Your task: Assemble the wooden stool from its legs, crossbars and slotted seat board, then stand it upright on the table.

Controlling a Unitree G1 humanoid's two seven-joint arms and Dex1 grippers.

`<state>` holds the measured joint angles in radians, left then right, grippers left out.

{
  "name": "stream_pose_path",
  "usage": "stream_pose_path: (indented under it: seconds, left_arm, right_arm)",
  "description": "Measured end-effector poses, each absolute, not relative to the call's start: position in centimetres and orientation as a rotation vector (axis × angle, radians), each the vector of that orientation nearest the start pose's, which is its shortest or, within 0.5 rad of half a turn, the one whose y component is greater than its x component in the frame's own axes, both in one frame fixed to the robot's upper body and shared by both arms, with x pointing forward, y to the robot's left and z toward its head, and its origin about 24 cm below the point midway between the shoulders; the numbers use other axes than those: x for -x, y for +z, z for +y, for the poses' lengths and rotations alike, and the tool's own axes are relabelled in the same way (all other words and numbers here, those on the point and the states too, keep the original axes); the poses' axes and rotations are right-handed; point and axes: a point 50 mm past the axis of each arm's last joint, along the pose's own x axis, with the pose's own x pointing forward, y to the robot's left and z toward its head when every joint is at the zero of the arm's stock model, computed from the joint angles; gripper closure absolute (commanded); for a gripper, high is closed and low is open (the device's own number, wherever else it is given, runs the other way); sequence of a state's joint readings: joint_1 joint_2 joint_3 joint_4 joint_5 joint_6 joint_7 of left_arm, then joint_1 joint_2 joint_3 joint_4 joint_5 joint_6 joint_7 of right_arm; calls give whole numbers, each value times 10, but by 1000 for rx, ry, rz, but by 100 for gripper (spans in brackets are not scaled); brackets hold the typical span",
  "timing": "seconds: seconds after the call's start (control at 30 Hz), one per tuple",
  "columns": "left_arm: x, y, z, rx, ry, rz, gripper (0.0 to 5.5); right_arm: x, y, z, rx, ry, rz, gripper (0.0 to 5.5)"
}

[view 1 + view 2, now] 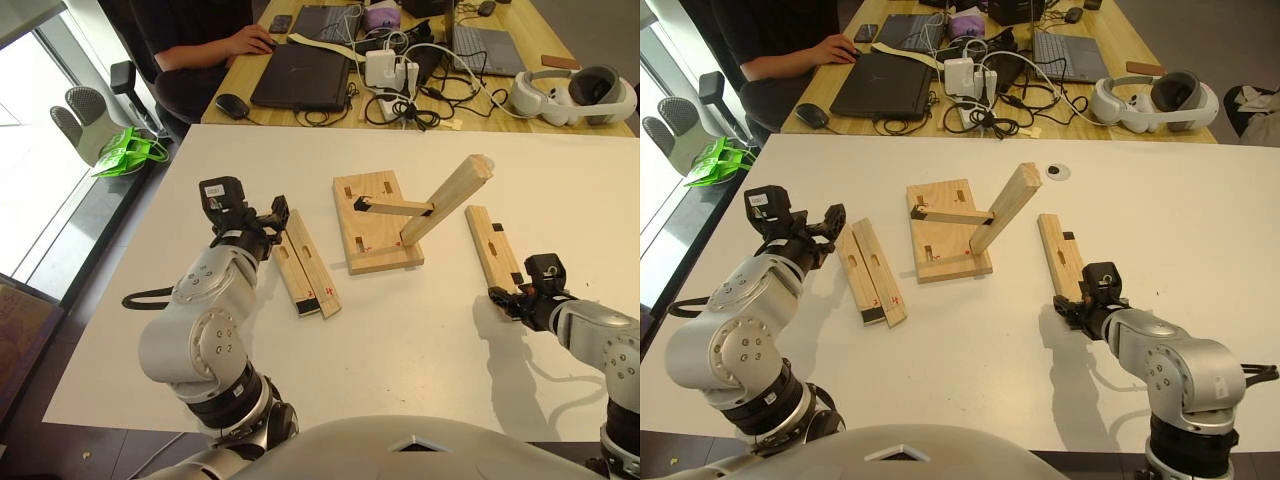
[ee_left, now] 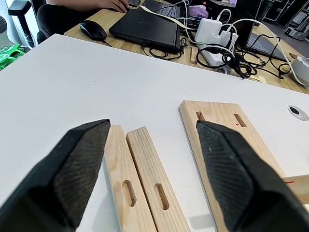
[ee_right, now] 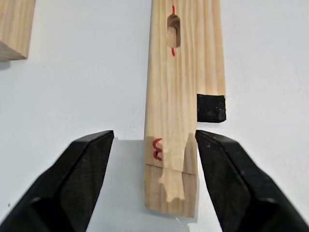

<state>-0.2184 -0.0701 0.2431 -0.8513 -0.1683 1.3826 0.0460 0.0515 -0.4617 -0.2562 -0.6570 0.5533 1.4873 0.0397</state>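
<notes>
The slotted seat board (image 1: 372,245) lies flat mid-table. One leg (image 1: 450,197) stands tilted in it, with a crossbar (image 1: 395,207) jutting from it. Two more slotted legs (image 1: 306,262) lie side by side left of the board. My left gripper (image 1: 272,228) hovers open at their far ends; in the left wrist view its fingers (image 2: 82,164) spread wider than both legs (image 2: 145,179). A single leg (image 1: 492,245) lies right of the board. My right gripper (image 1: 513,296) is open at its near end, straddling the leg (image 3: 181,92) without touching it.
Behind the white table is a wooden desk with laptops (image 1: 300,75), a power strip and cables (image 1: 395,80) and a headset (image 1: 575,95). The table's left edge (image 1: 130,240) drops to the floor. The near half of the table top (image 1: 400,360) is bare.
</notes>
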Motion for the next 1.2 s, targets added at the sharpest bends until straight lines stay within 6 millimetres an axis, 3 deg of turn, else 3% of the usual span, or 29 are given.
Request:
stream_pose_path:
  seconds: [0.13,0.37,0.67,0.83,1.07,1.2]
  left_arm:
    - [-226,142,159,185,26,318,219]
    - [-226,141,161,183,39,307,219]
    - [-224,138,161,178,50,318,219]
    - [-224,137,161,177,50,319,219]
    - [-225,137,160,175,44,318,219]
    - [-225,138,160,175,46,312,219]
  right_arm:
    - [-190,80,-218,33,94,846,235]
    - [-191,78,-217,68,99,860,116]
    - [-191,72,-227,85,33,917,116]
    - [-184,61,-217,6,91,988,116]
    - [-193,64,-215,0,67,964,260]
    - [-196,64,-215,0,53,955,314]
